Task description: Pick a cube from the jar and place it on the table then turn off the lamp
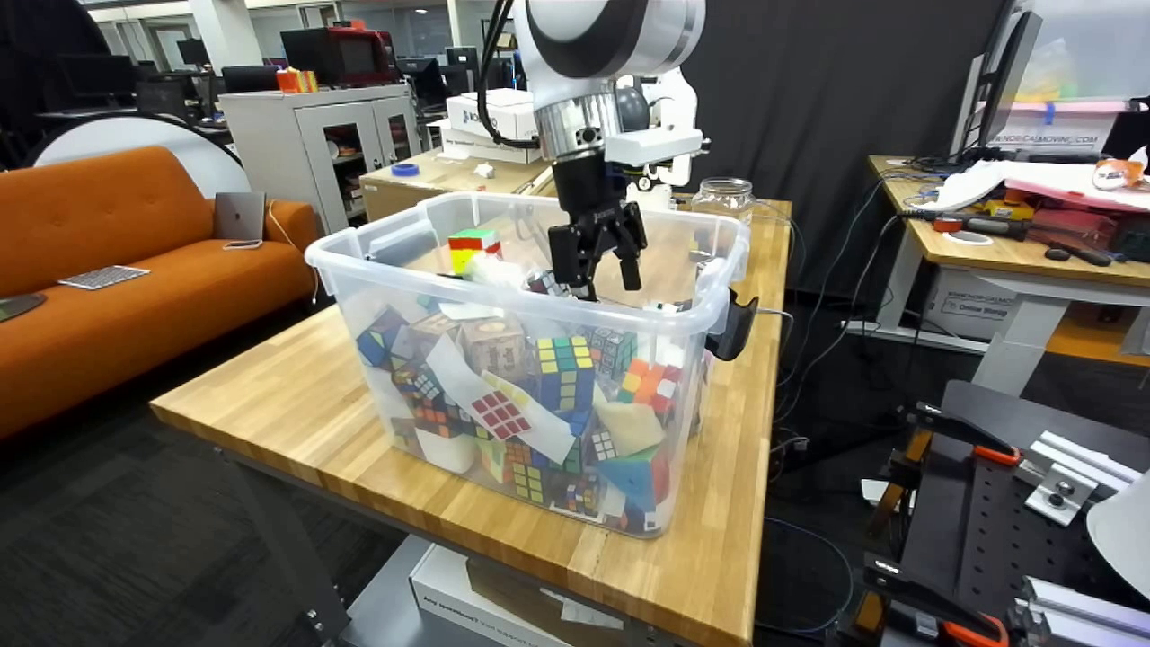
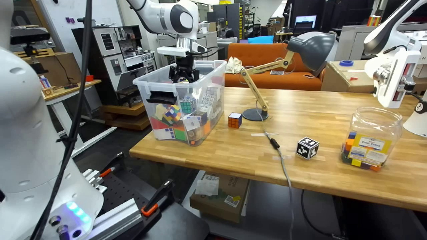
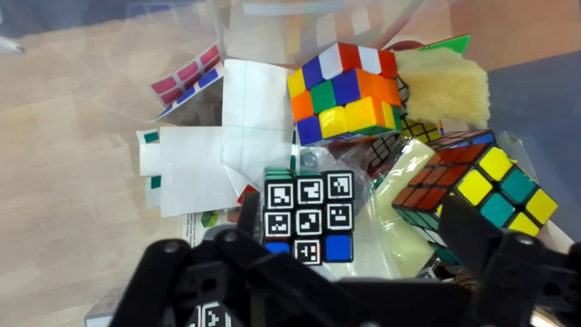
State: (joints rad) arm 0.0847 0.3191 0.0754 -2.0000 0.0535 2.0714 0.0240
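Note:
The bin, a large clear one, stands on the wooden table, filled with puzzle cubes and paper; it also shows in an exterior view. My gripper points down inside the bin's opening, open and empty; it also shows in an exterior view. In the wrist view, a cube with black-white markers and blue squares lies between the spread fingertips, nearer the left one. A red, yellow and teal cube lies by the right finger, partly hidden. The grey desk lamp stands on the table; whether it is lit is unclear.
An orange-sided cube sits between bin and lamp base. A black-white marker cube, the lamp cord's switch and a clear round container of small blocks are farther along. A second white arm hangs at the far end.

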